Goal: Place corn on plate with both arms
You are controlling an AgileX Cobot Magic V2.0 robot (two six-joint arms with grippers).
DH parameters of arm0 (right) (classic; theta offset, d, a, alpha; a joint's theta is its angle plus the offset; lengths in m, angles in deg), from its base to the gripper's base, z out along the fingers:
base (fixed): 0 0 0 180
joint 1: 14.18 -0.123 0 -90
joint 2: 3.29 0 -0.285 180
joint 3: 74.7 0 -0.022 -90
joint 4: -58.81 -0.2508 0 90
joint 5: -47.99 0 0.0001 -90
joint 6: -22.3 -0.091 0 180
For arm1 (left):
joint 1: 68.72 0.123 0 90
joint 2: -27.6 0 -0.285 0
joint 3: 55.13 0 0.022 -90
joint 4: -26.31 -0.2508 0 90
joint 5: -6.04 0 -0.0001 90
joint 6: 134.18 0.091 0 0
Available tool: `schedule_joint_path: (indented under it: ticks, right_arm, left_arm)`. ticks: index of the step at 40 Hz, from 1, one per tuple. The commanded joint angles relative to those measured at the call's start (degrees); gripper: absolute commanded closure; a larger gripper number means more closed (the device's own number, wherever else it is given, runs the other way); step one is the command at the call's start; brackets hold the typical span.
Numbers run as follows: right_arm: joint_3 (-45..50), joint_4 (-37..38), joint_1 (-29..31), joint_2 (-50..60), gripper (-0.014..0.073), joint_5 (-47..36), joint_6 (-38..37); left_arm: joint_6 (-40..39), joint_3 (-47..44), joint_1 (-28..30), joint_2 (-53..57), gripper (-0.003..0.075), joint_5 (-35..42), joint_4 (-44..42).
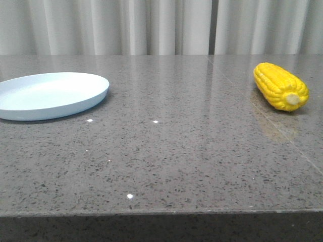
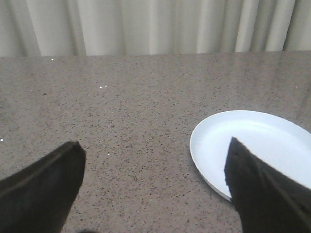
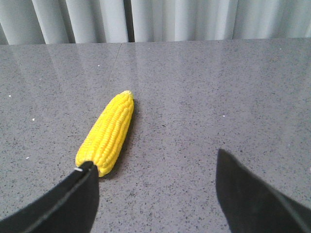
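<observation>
The yellow corn (image 1: pixel 280 85) lies on its side at the right of the grey table, its beige stub end toward the front. The pale-blue plate (image 1: pixel 50 94) rests at the left, with nothing on it. Neither gripper shows in the front view. In the right wrist view my right gripper (image 3: pixel 154 167) is open above the table, and the corn (image 3: pixel 108 132) lies just beyond one dark finger (image 3: pixel 73 199), outside the gap. In the left wrist view my left gripper (image 2: pixel 154 148) is open over bare table, with the plate (image 2: pixel 257 141) partly behind one finger (image 2: pixel 257 189).
The speckled grey stone table (image 1: pixel 176 151) runs to a front edge near the bottom of the front view. A seam (image 1: pixel 262 111) crosses the top close to the corn. Pale curtains (image 1: pixel 161 25) hang behind the table's far edge.
</observation>
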Motion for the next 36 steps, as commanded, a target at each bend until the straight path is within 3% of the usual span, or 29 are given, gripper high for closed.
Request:
schedule_joint_path:
  ticks: [1, 11, 20, 29, 36]
  right_arm:
    - [-2.14, 0.05, 0.32, -0.81, 0.0055, -5.08, 0.21]
    - [-2.14, 0.05, 0.32, -0.81, 0.0055, -5.08, 0.21]
    - [-2.14, 0.05, 0.32, -0.81, 0.0055, -5.08, 0.21]
    - [-2.14, 0.05, 0.32, -0.81, 0.0055, -5.08, 0.21]
    - [-2.14, 0.05, 0.32, -0.81, 0.0055, -5.08, 0.21]
  left_arm:
    - [-0.26, 2.25, 0.12, -2.68, 0.0135, 5.36, 1.70]
    - [-0.26, 10.82, -1.79, -17.07, 0.0135, 3.46, 2.14]
    - [-0.26, 22.67, -8.11, -32.67, 0.0135, -6.44, 1.91]
    - [-0.26, 36.87, -8.24, -49.10, 0.0135, -22.85, 1.56]
    - [-0.26, 43.10, -8.88, -58.43, 0.0174, -24.46, 1.56]
